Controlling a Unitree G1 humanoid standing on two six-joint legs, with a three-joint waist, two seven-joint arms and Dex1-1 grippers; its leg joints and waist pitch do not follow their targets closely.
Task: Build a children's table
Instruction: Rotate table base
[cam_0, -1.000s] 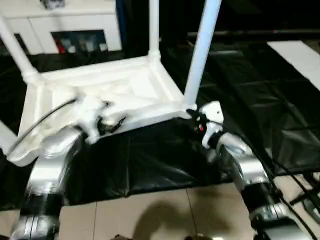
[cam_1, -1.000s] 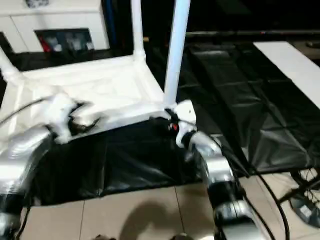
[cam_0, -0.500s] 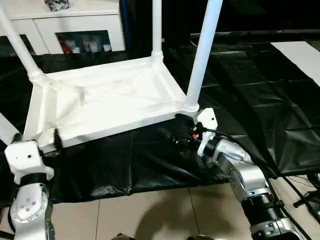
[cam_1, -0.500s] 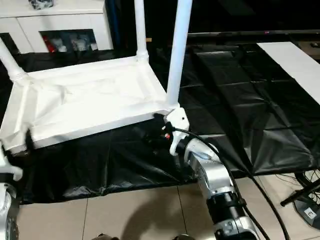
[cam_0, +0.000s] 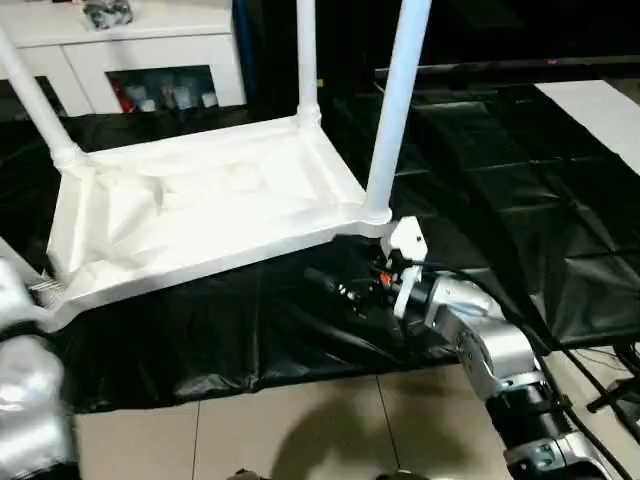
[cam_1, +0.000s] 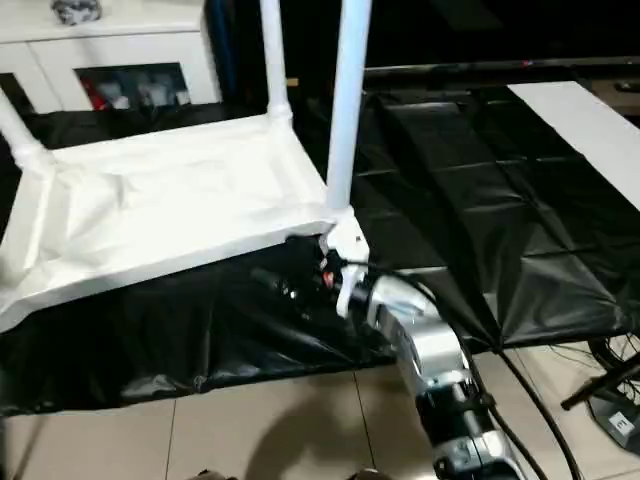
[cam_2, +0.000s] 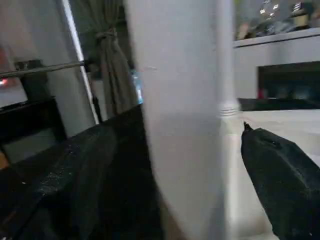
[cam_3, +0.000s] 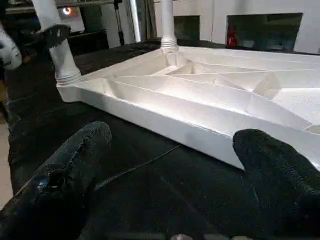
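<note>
The left gripper (cam_2: 175, 150), seen from its own wrist, has its two black fingers (cam_2: 280, 175) spread wide on either side of a white leg (cam_2: 175, 110); the tube is very close to the camera and blurred, so whether either finger touches it cannot be told. From the head camera this leg seems to be the one at the tabletop's near left corner. The tabletop (cam_0: 200, 200) lies upside down on the black sheet (cam_0: 250, 330), ribbed underside up, with legs standing in its corner sockets; the near right leg (cam_0: 395, 100) rises from the corner closest to the right arm. The right gripper (cam_0: 345, 290) is held low above the sheet just before the tabletop's front rim, near that corner, fingers (cam_3: 75, 160) parted and empty, the rim apart from them.
</note>
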